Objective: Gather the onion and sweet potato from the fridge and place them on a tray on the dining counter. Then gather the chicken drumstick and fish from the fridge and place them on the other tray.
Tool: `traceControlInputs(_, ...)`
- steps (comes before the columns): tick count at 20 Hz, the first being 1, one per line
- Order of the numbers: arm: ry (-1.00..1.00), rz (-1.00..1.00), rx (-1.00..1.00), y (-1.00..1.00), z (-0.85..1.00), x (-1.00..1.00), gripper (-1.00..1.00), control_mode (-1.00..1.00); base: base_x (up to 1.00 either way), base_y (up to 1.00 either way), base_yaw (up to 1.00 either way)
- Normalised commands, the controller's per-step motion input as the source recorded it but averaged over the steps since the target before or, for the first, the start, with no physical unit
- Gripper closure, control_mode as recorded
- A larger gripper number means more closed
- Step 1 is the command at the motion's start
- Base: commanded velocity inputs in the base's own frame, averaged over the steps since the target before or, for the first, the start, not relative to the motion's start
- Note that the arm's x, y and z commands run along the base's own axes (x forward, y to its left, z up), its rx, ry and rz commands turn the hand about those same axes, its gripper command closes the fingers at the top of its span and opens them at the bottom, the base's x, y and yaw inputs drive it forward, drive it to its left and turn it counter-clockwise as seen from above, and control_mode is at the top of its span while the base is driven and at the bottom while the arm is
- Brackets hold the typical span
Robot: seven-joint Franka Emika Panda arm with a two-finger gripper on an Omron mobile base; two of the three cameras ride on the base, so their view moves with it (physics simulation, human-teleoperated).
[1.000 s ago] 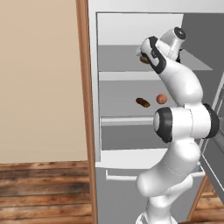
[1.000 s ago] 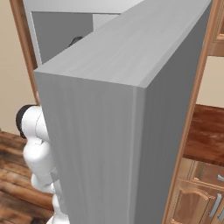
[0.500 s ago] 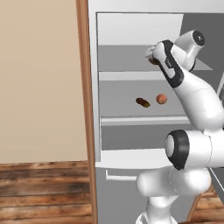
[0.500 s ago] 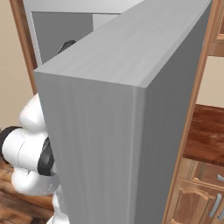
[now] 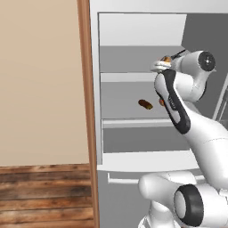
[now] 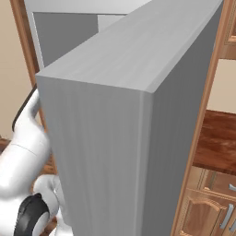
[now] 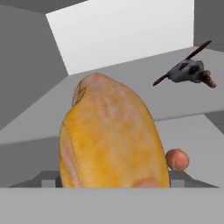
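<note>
The fridge (image 5: 133, 53) stands open, and the white arm reaches up into it — its gripper (image 5: 165, 62) is at the upper grey shelf, jaws spread wide with the chicken drumstick between them. Close in front of the hand sits the chicken drumstick (image 7: 111, 135), golden-yellow and bulky. The fish (image 7: 186, 71), small and dark grey, lies farther back on that shelf at about two o'clock from the drumstick. One shelf down, the sweet potato (image 5: 145, 104) lies on the grey surface, and the onion (image 7: 177, 159) is beside it — peeking at four o'clock past the drumstick. From the right side, the open fridge door (image 6: 124, 138) blocks most of the inside.
</note>
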Motion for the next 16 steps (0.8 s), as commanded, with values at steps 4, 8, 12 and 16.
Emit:
traceControlInputs(4,0.10,-0.16,0.00,0.29,0.09,-0.96,1.00,-1.00,0.00,0.00,0.00)
traceControlInputs(8,0.09,-0.07,0.00,0.05,0.04,-0.91,1.00,-1.00,0.00,0.00,0.00)
traceControlInputs(12,0.01,-0.08,0.00,0.00,-0.10,-0.47,1.00,-1.00,0.00,0.00,0.00)
traceControlInputs(16,0.05,-0.02,0.00,0.00,-0.39,-0.01,1.00,-1.00,0.00,0.00,0.00)
